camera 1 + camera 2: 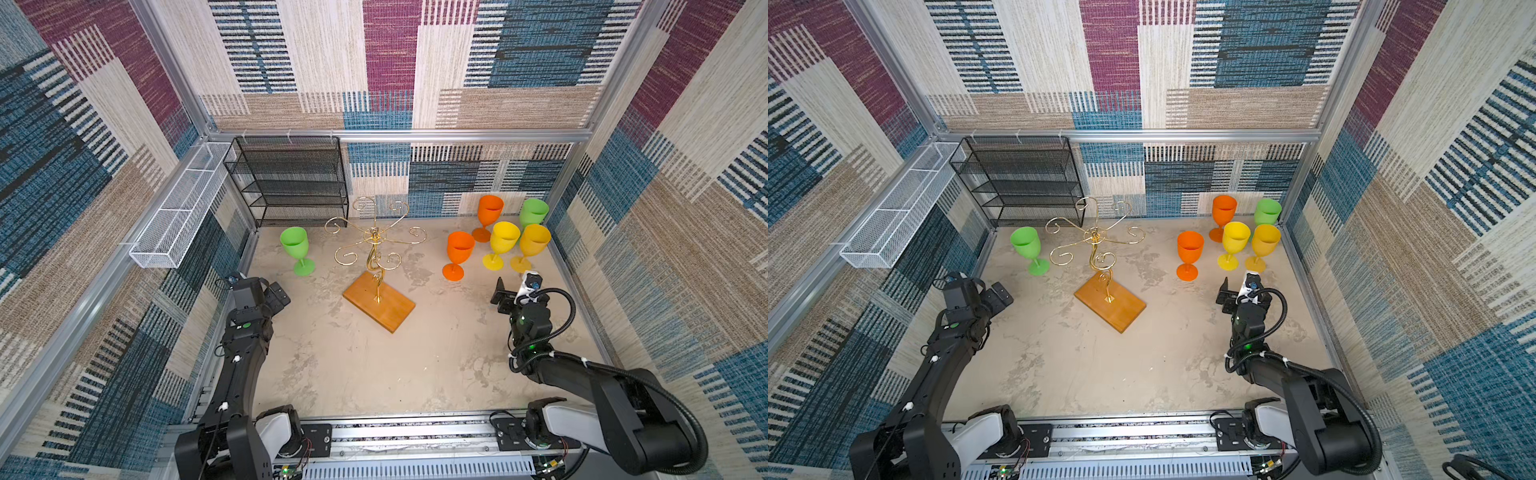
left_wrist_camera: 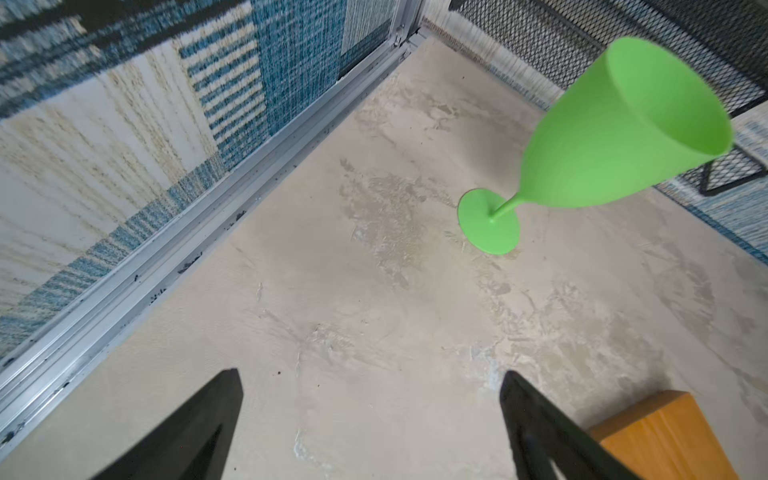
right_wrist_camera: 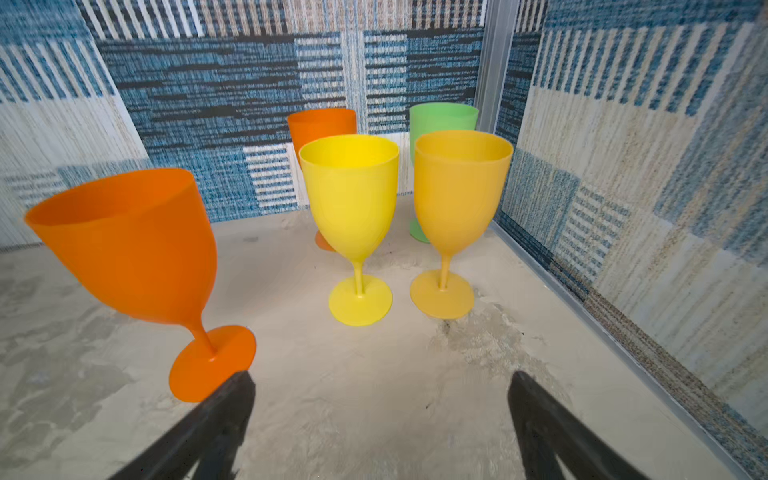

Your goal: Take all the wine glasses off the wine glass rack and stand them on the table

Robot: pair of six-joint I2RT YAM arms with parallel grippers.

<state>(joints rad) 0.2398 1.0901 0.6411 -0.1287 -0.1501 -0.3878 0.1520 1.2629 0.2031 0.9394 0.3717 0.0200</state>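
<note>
From my seat the widest open floor is the front half of the table (image 1: 374,374), bare between the two arms. The left gripper (image 2: 370,371) hangs low near the left side rail (image 2: 166,266), its jaws spread wide with nothing between them; the rail and patterned wall close that side off. The right gripper (image 3: 382,374) is also low, jaws wide apart and holding nothing, with the right wall rail (image 3: 582,299) not far off. Ahead of it five glasses crowd the far right corner: an orange glass (image 1: 460,248) stands nearest, its foot close to one finger in the right wrist view, though I cannot tell whether they touch. Just behind stand a yellow glass (image 1: 504,237) and an amber glass (image 1: 535,241), side by side, and behind those a second orange glass (image 1: 490,210) and a pale green glass (image 1: 534,212). A bright green glass (image 1: 295,243) stands alone at far left, ahead of the left gripper. A black mesh shelf (image 1: 291,183) lines the back wall and a white wire tray (image 1: 178,220) hangs on the left wall. The wine glass rack (image 1: 380,308) sits mid-table between the glass groups: thin gold wire, twisted stem, curled arms, an orange-brown wooden base set at an angle. Every glass stands upright on the table.
</note>
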